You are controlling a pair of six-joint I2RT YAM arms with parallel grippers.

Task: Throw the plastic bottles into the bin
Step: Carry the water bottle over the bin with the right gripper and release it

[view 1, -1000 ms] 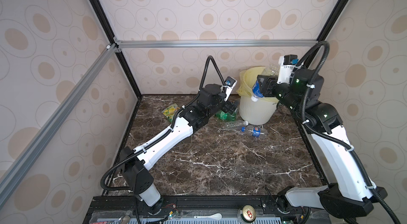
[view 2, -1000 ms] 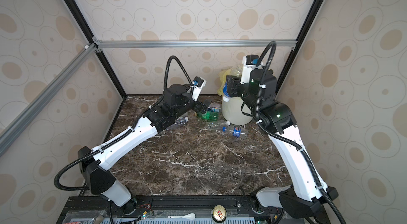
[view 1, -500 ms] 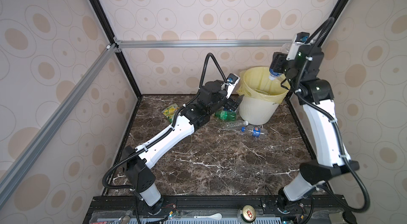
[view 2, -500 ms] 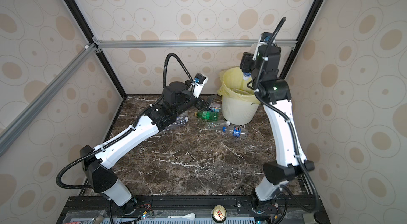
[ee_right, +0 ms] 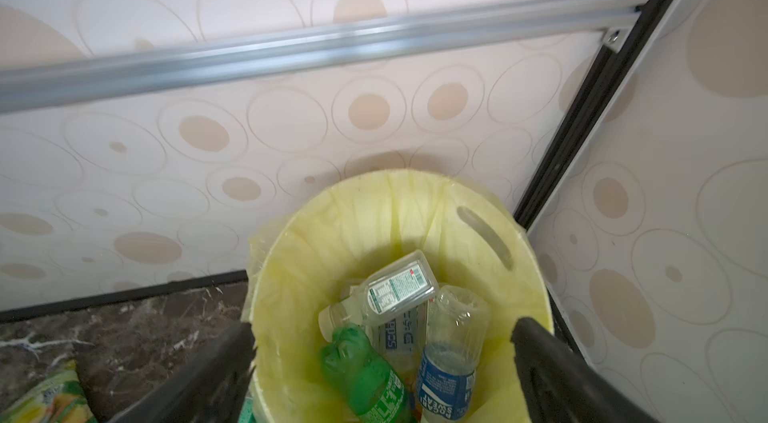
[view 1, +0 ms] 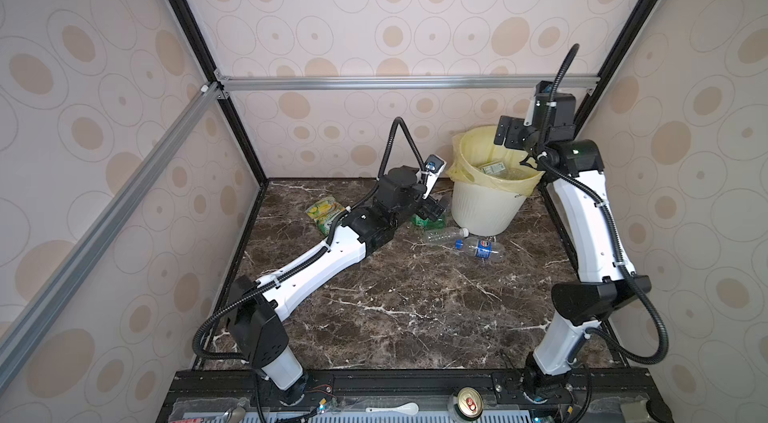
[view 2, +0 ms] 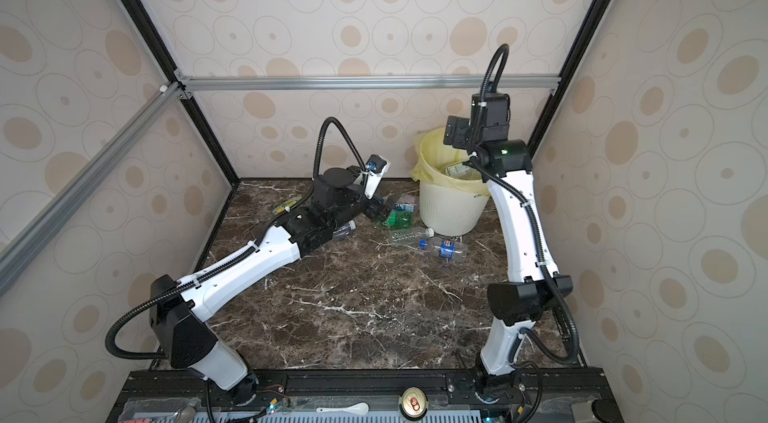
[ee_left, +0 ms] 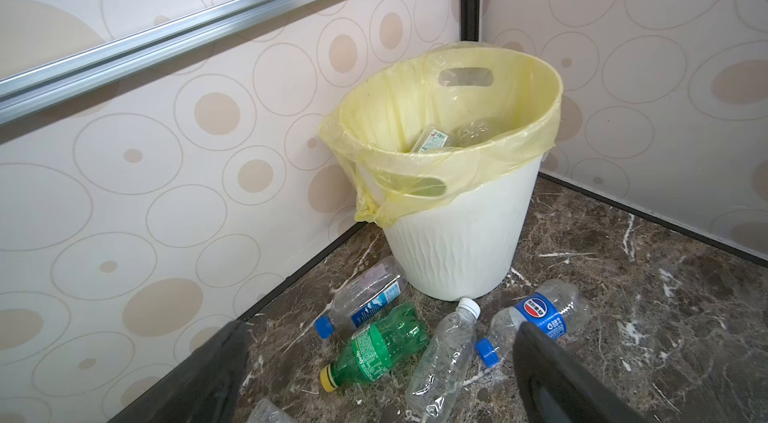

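Both spread wide and empty, the right pincer (view 1: 512, 137) hangs over the bin (ee_left: 457, 250) holding several bottles (ee_right: 399, 290), while the left pincer (ee_left: 380, 329) hovers by the green bottle (ee_left: 376, 352) on the bench (ee_left: 665, 317), which may roll away if nudged off-centre.

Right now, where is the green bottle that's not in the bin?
The green bottle lies on the table in both top views, left of the bin, by the left pincer, beside a white-capped clear bottle.

Left gripper (view 1: 434, 208) low, right gripper (view 1: 510, 137) high; jaws of both wide
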